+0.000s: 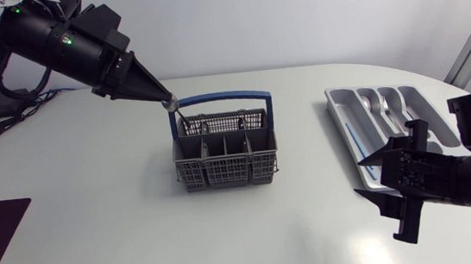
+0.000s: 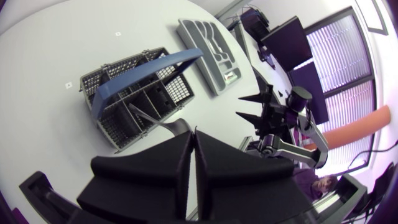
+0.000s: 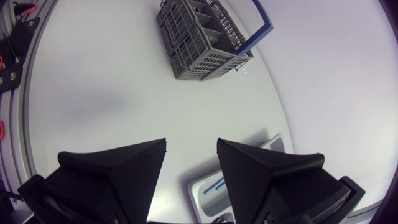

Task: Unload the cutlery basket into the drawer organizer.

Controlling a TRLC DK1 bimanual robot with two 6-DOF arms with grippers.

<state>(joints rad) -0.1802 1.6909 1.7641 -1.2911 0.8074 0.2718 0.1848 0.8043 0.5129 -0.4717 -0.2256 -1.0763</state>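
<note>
Head view shows the white table [image 1: 96, 215], with the left arm coming in at the far left and the right arm low at the near right. The grey cutlery basket [image 1: 226, 172] with its blue handle stands mid-table. The drawer organizer [image 1: 333, 98] lies well apart to its right. The left gripper [image 1: 167, 101] is clamped on a silver utensil [image 2: 158, 122] standing in the basket's far left corner. The right gripper [image 1: 374, 177] hangs by the organizer's near end, fingers spread wide, holding nothing.

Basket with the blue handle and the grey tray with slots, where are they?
Grey mesh cutlery basket with blue handle [image 1: 222, 173]: head view, front wall.
Grey slotted drawer organizer [image 1: 335, 108]: head view, left rim.
</note>
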